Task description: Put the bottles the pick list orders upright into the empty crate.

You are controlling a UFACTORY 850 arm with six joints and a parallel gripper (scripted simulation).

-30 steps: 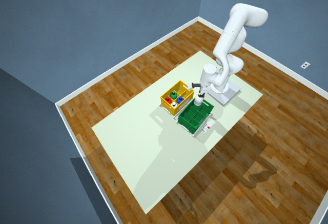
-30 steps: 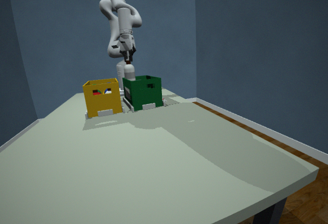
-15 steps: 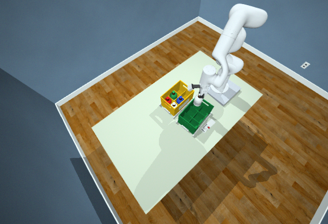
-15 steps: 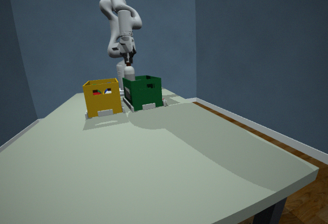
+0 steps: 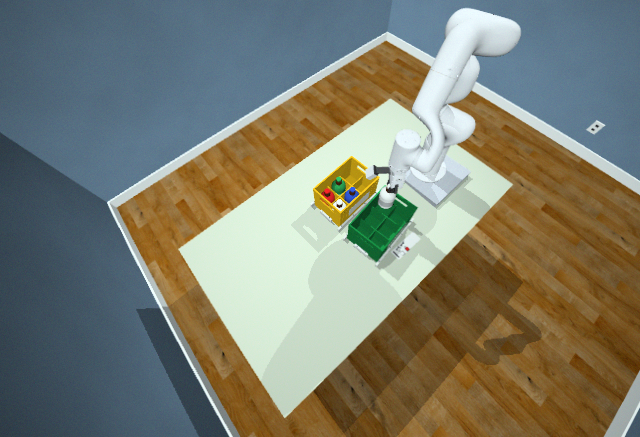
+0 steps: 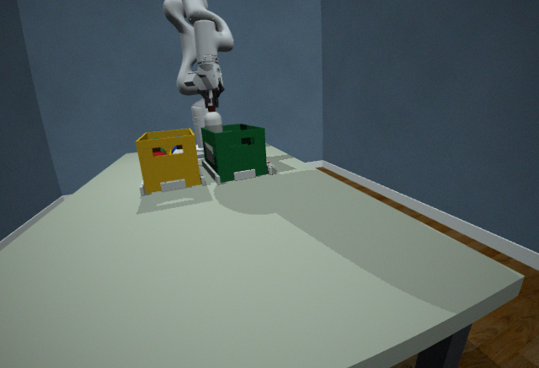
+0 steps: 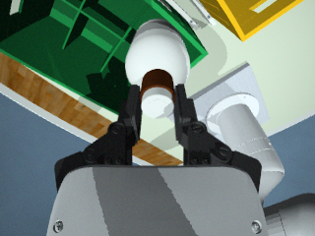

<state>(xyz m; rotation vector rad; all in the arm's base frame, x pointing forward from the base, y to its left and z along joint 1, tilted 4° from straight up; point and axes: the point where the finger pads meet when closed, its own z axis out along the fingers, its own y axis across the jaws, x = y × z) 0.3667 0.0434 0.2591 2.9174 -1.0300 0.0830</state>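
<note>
Top view, left to right on the table [image 5: 248, 277]: yellow crate [image 5: 330, 203] holding four bottles with red [image 5: 327, 194], green [image 5: 338, 184], white [image 5: 339, 204] and blue [image 5: 351, 194] tops; green crate [image 5: 361, 238] just beside it; pick list [image 5: 406, 246] on the table at the green crate's far side, its lines too small to read. Tool [image 7: 157, 97] is pinching the neck of a bottle [image 7: 157, 55], fingers on either side of a brown band below the cap. Bottle hangs upright directly beneath the tool, over the green crate's corner compartment nearest the robot base; exterior view shows its lower body below the crate rim. Bottle body pale grey-white, rounded shoulder; label colour not visible.
</note>
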